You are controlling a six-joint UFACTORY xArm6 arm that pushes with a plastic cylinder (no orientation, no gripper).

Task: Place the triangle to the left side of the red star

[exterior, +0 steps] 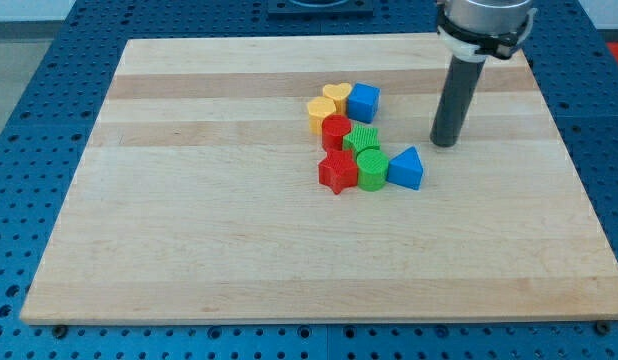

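Observation:
The blue triangle (407,168) lies near the board's middle, touching the right side of a green cylinder (371,169). The red star (337,172) lies on the left side of that green cylinder. My tip (445,142) rests on the board just up and to the right of the blue triangle, a small gap apart from it.
Above the star stand a red cylinder (336,130) and a second green block (361,141). Further up are a yellow hexagon-like block (320,110), a yellow heart (337,97) and a blue cube (363,102). All lie on the wooden board (189,200), ringed by a blue perforated table.

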